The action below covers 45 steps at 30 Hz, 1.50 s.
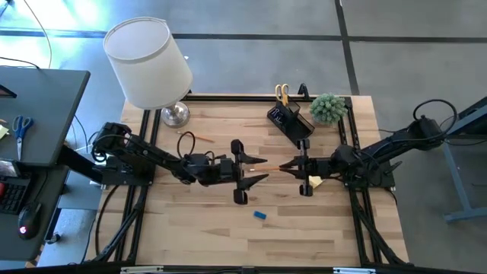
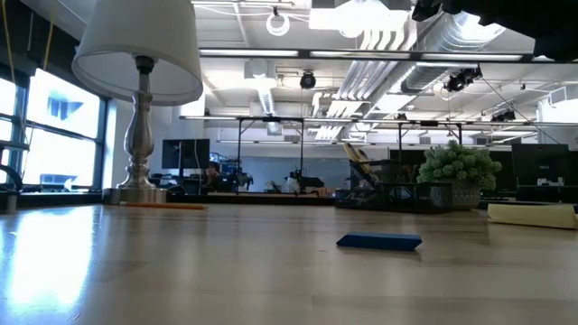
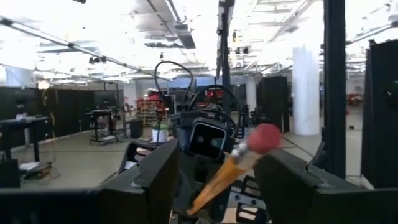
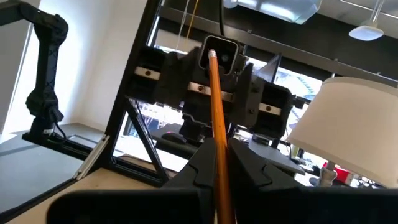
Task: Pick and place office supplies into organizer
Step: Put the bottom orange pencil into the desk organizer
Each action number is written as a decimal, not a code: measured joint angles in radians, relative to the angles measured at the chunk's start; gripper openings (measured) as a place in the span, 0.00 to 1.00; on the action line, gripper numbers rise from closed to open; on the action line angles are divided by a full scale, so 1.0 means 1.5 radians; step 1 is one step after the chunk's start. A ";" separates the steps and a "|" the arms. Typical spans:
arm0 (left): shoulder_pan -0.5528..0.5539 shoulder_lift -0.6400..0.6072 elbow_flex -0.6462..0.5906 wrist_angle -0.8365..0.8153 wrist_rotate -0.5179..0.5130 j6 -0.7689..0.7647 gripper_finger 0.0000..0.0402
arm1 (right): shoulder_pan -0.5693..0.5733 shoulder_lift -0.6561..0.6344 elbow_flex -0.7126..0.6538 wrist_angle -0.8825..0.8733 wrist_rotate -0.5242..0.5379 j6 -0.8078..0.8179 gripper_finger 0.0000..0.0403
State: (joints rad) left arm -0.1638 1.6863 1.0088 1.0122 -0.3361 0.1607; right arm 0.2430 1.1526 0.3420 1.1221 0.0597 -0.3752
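Wooden table (image 1: pixel 228 228), scissors (image 1: pixel 281 93) in organizer (image 1: pixel 289 122)

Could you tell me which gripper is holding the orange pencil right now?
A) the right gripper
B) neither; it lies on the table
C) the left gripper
A: the right gripper is shut on the orange pencil, while the left gripper stands open around its eraser end.
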 joint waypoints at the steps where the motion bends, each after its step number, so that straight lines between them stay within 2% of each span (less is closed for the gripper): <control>1: 0.000 0.000 0.000 -0.001 -0.005 -0.005 0.45 | 0.000 0.000 0.000 -0.001 0.000 0.000 0.02; 4: 0.000 0.000 0.000 -0.008 -0.008 -0.012 0.37 | 0.000 0.000 0.000 0.000 0.002 -0.001 0.02; 9: 0.000 0.000 0.000 -0.031 -0.010 -0.018 0.09 | 0.000 0.000 0.000 -0.003 0.012 -0.006 0.02; 11: 0.000 -0.001 0.000 -0.037 -0.015 -0.016 0.04 | 0.000 0.000 -0.001 -0.005 0.017 -0.005 0.02; 16: 0.000 -0.002 0.000 -0.054 -0.017 -0.017 0.05 | 0.000 -0.001 -0.001 -0.026 0.050 -0.007 0.03; 21: 0.001 -0.004 0.000 -0.101 -0.025 -0.017 0.03 | 0.000 0.000 -0.001 -0.054 0.082 -0.018 0.11; 30: 0.001 -0.080 0.035 -0.392 -0.037 -0.034 0.02 | 0.000 0.001 -0.001 -0.101 0.155 -0.081 0.30; 36: -0.002 -0.111 0.072 -0.596 -0.037 -0.080 0.01 | -0.002 0.000 -0.001 -0.100 0.184 -0.081 0.37; 45: 0.000 -0.113 0.079 -0.628 -0.031 -0.101 0.02 | -0.001 0.000 -0.001 -0.102 0.153 -0.041 0.38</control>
State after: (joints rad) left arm -0.1639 1.5169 1.1271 0.0704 -0.3822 0.0093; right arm 0.2417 1.1519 0.3412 0.9695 0.2885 -0.4361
